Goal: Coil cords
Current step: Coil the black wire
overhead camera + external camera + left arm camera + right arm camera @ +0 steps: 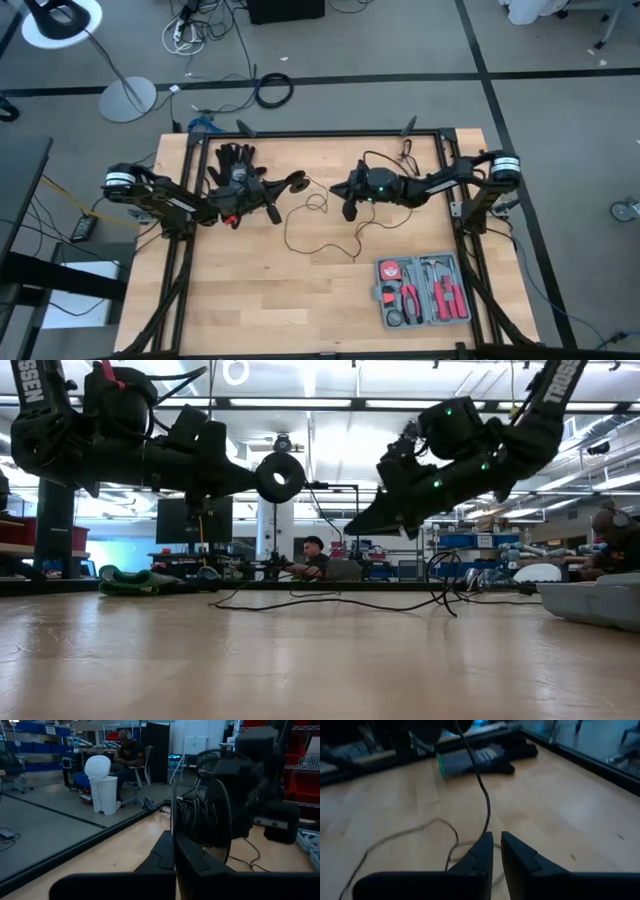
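Note:
The cord is one thin black wire [318, 246] lying in loose loops on the table's middle [330, 601]. It ends in a small round black disc [297, 181]. My left gripper [283, 190] comes in from the table's left and is shut on the disc [280, 477], well above the table. My right gripper [349, 205] hangs right of it, slanting down toward the table [362, 526]. Its fingers stand a narrow gap apart [496, 845]. A strand of the wire [483, 790] runs down to one fingertip. My left gripper pinches the disc's edge [262, 480] between its two shut fingers, coming level from the table's left. The disc stands on edge, one flat face toward the table's near side, lifted clear of the table. My right gripper: a strand of wire meets one fingertip [485, 839]; whether it touches, I cannot tell.
A black glove [234, 160] lies at the far left of the table. An open grey tool case [422, 292] sits near the right front corner. A loop of black cord lies by the far right edge. Bare wood stretches across the near half.

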